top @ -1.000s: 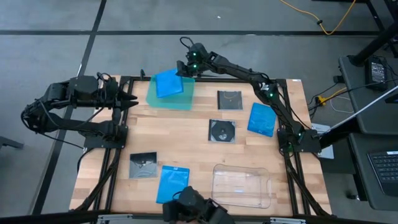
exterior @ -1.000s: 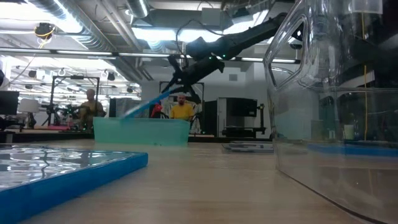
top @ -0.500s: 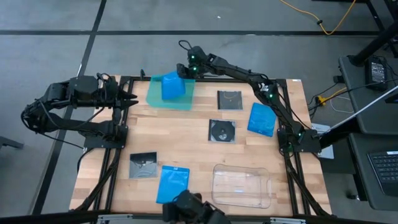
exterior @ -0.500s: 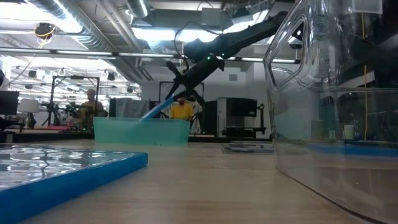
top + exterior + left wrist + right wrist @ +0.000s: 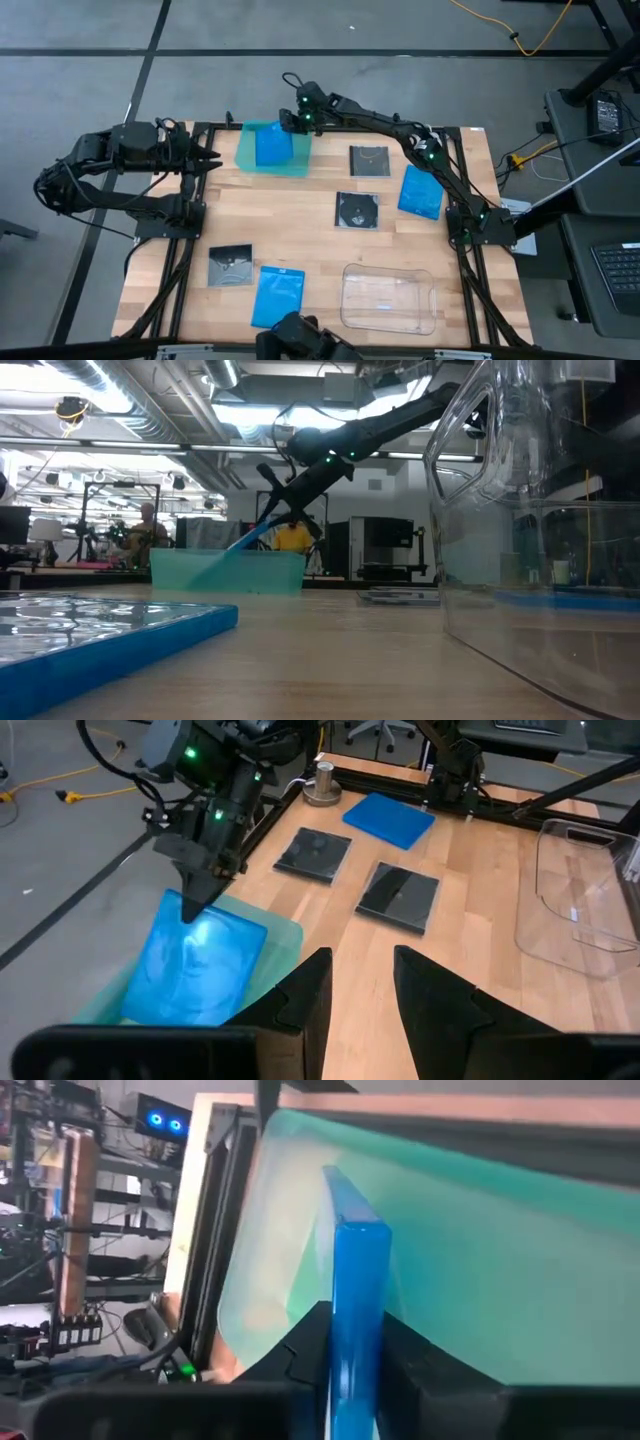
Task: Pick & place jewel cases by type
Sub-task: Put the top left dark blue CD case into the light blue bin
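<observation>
Blue jewel case (image 5: 272, 146) tilted into teal tray (image 5: 250, 160) at table's far edge | right gripper (image 5: 291, 122) fingers clasp its upper edge | left gripper (image 5: 212, 160) idle beside tray, fingers apart, holding nothing | other cases lie on table

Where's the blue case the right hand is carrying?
In the high view the blue case sits tilted in the teal tray at the table's far left, right hand at its edge.
</observation>
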